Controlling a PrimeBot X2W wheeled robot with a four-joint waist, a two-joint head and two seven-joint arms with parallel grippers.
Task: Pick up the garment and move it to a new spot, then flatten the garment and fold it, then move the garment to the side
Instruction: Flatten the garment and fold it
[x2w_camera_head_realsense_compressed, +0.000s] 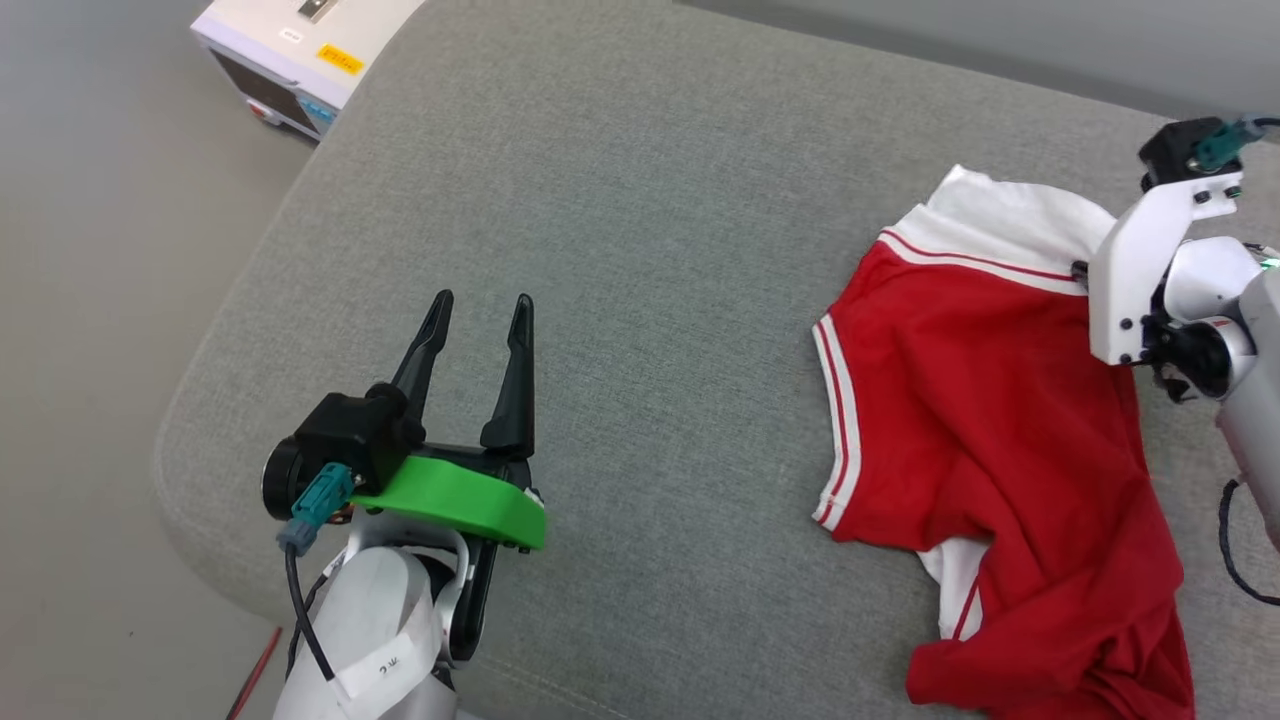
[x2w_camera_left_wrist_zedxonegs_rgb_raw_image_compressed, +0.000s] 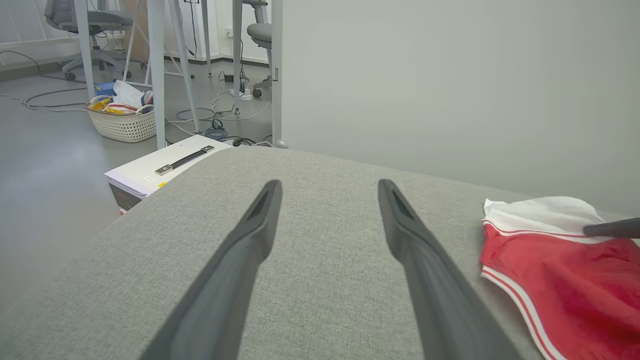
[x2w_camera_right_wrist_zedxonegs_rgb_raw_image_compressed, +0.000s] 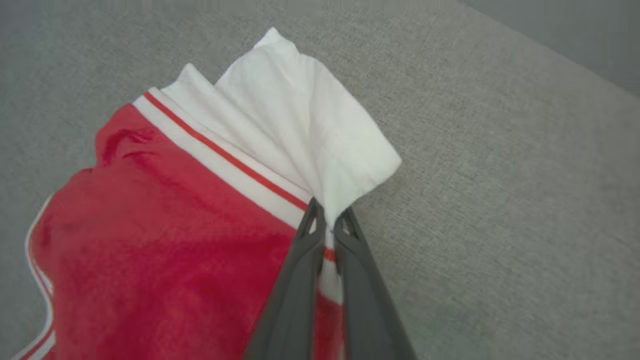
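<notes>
Right wrist view: pinching the white sleeve (x2w_camera_right_wrist_zedxonegs_rgb_raw_image_compressed: 310, 125) of the red soft-fabric jersey garment (x2w_camera_right_wrist_zedxonegs_rgb_raw_image_compressed: 165, 235) between the pressed-together fingers of the right gripper (x2w_camera_right_wrist_zedxonegs_rgb_raw_image_compressed: 327, 220). Lying crumpled at the right of the grey woven-fabric surface (x2w_camera_head_realsense_compressed: 650, 250), long axis near-to-far. Spread wide, well apart leftward: left gripper (x2w_camera_head_realsense_compressed: 482, 300). Beyond, white handled box (x2w_camera_head_realsense_compressed: 300, 50) on grey floor (x2w_camera_head_realsense_compressed: 90, 300).

The shirt (x2w_camera_head_realsense_compressed: 980, 400) was red, with a white sleeve (x2w_camera_head_realsense_compressed: 1010, 220) and trim (x2w_camera_head_realsense_compressed: 838, 420) in thin red and white stripes. The cushion (x2w_camera_head_realsense_compressed: 640, 250) was grey (with a fine woven fleck). The left gripper (x2w_camera_head_realsense_compressed: 482, 300) was black, its bracket (x2w_camera_head_realsense_compressed: 460, 495) bright green. The box (x2w_camera_head_realsense_compressed: 290, 50) was white with a yellow label (x2w_camera_head_realsense_compressed: 340, 58).
</notes>
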